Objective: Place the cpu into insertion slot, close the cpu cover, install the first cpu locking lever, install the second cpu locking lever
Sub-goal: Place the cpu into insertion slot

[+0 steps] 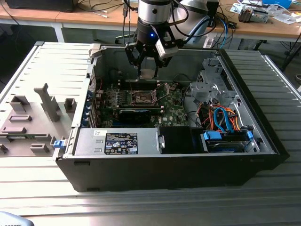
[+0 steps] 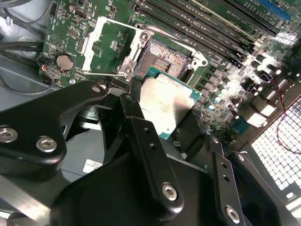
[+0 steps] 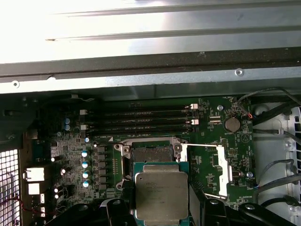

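Pincer (image 1: 147, 70): pinching the cpu (image 2: 167, 106) by two opposite edges, and I hold it inside the case (image 1: 244, 155), above the board (image 3: 211, 127).
Cpu: between the fingertips with its metal top towards both wrist cameras. It is clear of the slot and not seated.
Slot (image 3: 149, 154): below the pincer and just ahead of the fingertips. It is open, with its dark contact field bare.
Cover (image 2: 91, 47): raised on its hinge, lying to one side of the slot and off the line beneath the pincer.
Risk, offset: in the first wrist view the cpu overlaps only the slot's near edge. I judge that lowering from here would set it on the rim.
Risk, tilt: if one corner lands first, it could bend the contacts.
Risk, slip: the grip is on thin edges, so a jolt could drop the cpu onto the bare contacts.
Risk, collision: the fingers are wider than the cpu and may strike the rim or the raised cover.
Levers: I cannot tell their position.
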Action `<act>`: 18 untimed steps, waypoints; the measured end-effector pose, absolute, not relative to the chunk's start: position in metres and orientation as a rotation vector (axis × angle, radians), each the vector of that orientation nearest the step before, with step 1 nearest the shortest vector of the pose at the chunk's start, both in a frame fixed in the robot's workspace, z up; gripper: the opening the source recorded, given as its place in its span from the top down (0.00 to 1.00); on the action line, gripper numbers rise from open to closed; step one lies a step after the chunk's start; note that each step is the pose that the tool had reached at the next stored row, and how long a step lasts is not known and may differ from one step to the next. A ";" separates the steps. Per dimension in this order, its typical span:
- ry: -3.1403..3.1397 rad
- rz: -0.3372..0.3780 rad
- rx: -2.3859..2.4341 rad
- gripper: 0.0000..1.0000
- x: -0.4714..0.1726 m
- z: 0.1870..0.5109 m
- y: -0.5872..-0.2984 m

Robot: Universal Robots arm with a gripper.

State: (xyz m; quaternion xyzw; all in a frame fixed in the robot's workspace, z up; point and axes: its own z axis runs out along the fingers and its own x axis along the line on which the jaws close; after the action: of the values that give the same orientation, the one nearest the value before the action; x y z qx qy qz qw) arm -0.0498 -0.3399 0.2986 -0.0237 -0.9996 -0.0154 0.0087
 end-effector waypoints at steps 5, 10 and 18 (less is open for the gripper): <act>-3.123 -0.048 -0.078 0.45 -0.050 0.299 -0.340; -3.123 -0.048 -0.084 0.45 -0.050 0.298 -0.340; -3.123 -0.048 -0.098 0.45 -0.050 0.298 -0.340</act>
State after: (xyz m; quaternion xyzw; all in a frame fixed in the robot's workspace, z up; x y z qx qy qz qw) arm -0.0498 -0.3399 0.2980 -0.0313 -0.9994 -0.0154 0.0086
